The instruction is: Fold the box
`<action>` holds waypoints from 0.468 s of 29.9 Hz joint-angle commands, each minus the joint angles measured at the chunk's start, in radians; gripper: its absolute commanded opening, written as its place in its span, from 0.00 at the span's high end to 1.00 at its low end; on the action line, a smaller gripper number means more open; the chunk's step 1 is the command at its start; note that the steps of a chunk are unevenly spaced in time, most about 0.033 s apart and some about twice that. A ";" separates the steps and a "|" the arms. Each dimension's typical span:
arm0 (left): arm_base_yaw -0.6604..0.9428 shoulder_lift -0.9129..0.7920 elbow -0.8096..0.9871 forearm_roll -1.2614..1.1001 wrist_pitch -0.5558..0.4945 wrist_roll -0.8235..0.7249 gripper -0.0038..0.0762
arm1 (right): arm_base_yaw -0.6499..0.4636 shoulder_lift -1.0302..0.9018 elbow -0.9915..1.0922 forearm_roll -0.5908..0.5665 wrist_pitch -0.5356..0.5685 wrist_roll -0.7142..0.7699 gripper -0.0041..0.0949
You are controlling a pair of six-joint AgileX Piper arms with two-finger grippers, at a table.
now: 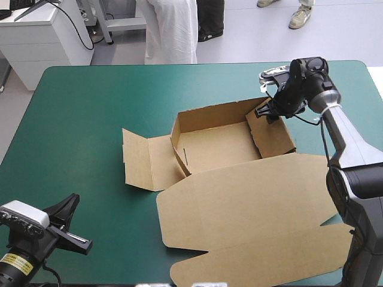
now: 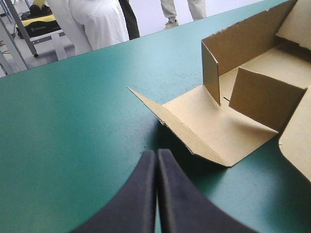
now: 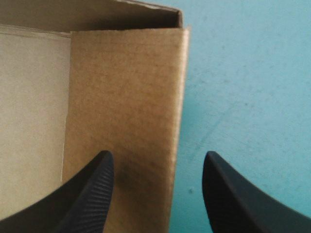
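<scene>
The brown box [image 1: 221,149] lies mid-table as an open tray with far, left and right walls raised, its lid [image 1: 251,209] flat toward the near edge and a side flap [image 1: 143,160] spread to the left, its outer part tilted up. My right gripper [image 1: 267,111] hovers open over the tray's far right corner. In the right wrist view its fingers straddle the right wall [image 3: 126,121], one finger [image 3: 90,194] inside the tray, the other [image 3: 233,199] outside over the teal-green cover. My left gripper [image 1: 75,221] rests shut near the table's front left corner, pointing at the box's left flap [image 2: 204,126].
White furniture [image 1: 42,36] stands beyond the table's far left corner. Bare teal-green cover [image 1: 78,119] stretches along the left and far sides of the box.
</scene>
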 commanded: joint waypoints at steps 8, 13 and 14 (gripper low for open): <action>0.004 0.010 -0.026 0.004 -0.073 -0.007 0.96 | -0.003 0.019 -0.022 0.026 0.003 -0.008 0.57; 0.004 0.010 -0.026 0.004 -0.073 -0.007 0.96 | -0.003 0.024 -0.022 0.021 0.003 0.021 0.73; 0.004 0.010 -0.026 0.004 -0.073 -0.007 0.96 | -0.003 0.024 -0.022 0.021 0.003 0.023 0.79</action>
